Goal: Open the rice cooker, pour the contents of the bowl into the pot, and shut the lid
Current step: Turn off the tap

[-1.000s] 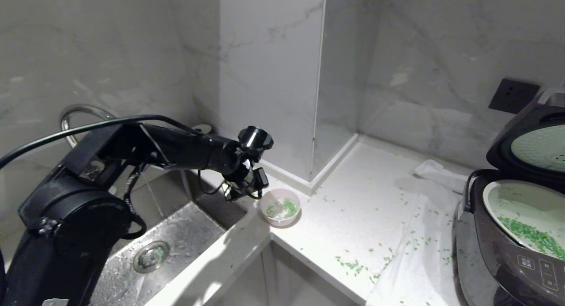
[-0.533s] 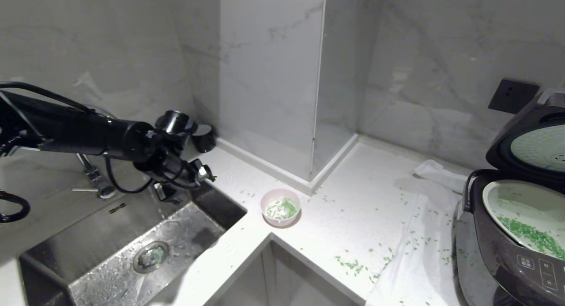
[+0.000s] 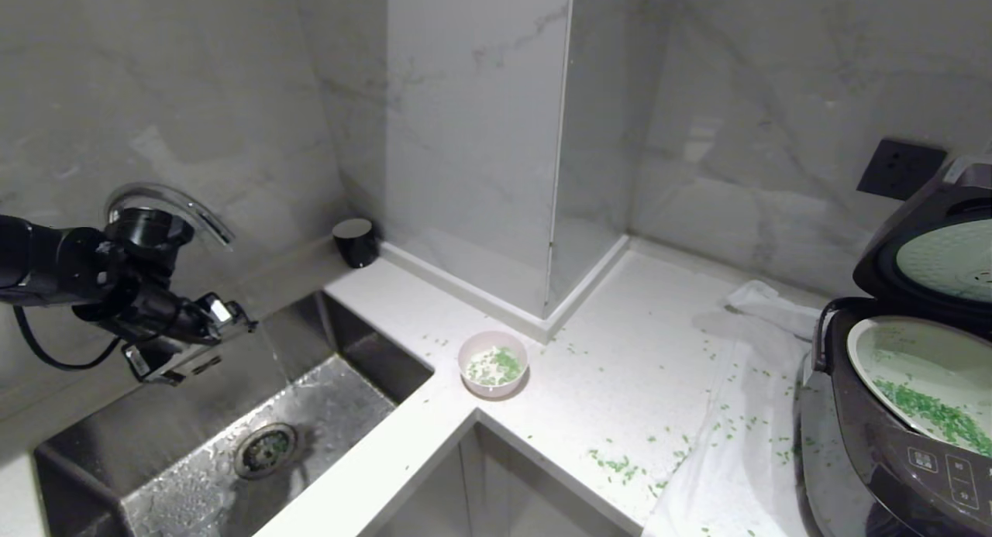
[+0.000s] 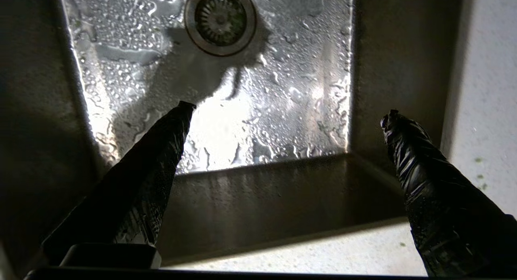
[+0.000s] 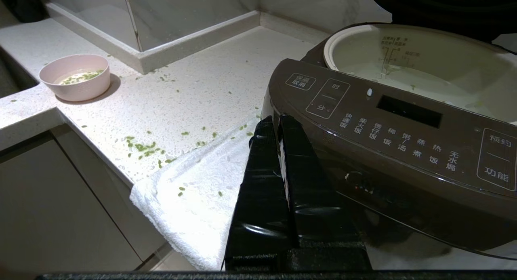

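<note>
Head view: the left gripper (image 3: 198,335) hangs over the sink (image 3: 325,413), well apart from the bowl (image 3: 493,363), which sits on the desk (image 3: 620,366) at its inner corner with some green grains (image 3: 500,364) left inside. The rice cooker (image 3: 891,444) stands at the right edge, its lid (image 3: 930,250) raised and the pot (image 3: 922,382) holding a patch of green grains. More grains lie scattered across the desk and the white towel (image 3: 744,452). Judgement: pouring looks largely done and only closing the lid is left; that calls for an arm reaching the raised lid and pressing it down. The cooker is cut off at the frame edge.

Left wrist view: the fingers (image 4: 157,158) stand wide apart with nothing between them, wet sink and drain (image 4: 220,18) below.

Right wrist view: the right gripper (image 5: 278,122) is parked by the cooker's front panel, jaws together and empty. The lid is mostly out of frame; its latch cannot be made out.
</note>
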Tool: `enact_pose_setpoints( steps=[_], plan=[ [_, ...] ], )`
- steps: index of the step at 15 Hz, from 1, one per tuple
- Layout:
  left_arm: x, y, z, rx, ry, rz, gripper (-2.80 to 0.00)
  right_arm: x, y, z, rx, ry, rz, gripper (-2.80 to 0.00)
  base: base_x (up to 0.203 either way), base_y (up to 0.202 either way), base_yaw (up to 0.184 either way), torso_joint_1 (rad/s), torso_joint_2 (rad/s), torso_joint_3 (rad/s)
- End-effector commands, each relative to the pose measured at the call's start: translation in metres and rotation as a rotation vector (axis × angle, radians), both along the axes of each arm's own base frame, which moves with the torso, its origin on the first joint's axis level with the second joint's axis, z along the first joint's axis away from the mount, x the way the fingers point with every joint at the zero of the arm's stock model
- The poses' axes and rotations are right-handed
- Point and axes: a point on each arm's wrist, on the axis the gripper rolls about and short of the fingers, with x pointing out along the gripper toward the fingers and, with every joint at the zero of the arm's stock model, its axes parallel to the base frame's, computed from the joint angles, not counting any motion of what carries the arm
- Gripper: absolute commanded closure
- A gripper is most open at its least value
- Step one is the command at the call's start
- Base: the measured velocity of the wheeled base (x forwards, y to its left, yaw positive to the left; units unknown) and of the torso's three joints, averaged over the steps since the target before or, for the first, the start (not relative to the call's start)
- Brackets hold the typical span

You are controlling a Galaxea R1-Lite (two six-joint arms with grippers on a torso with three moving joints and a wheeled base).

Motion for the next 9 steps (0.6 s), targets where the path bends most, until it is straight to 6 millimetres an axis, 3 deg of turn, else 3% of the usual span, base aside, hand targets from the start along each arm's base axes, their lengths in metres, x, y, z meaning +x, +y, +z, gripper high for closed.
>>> enact_pose_setpoints(
  steps=[1, 3, 4, 9],
  plan=[
    [0.002, 0.033, -0.012, 0.014, 0.014, 0.063, -2.80, 0.000, 0.000, 0.000, 0.000, 0.001, 0.001, 0.00, 0.000, 0.000, 0.000, 0.000, 0.00, 0.000],
    [0.009, 0.055, -0.017, 0.042, -0.007, 0.083, -2.80, 0.000, 0.000, 0.000, -0.001, 0.001, 0.001, 0.00, 0.000, 0.000, 0.000, 0.000, 0.00, 0.000],
    [0.011, 0.060, -0.018, 0.046, -0.010, 0.089, 0.00, 0.000, 0.000, -0.001, -0.001, 0.003, 0.001, 0.00, 0.000, 0.000, 0.000, 0.000, 0.00, 0.000],
    [0.033, 0.084, -0.040, 0.051, 0.009, 0.120, 0.00, 0.000, 0.000, -0.001, -0.001, 0.002, 0.001, 0.00, 0.000, 0.000, 0.000, 0.000, 0.00, 0.000]
  ],
)
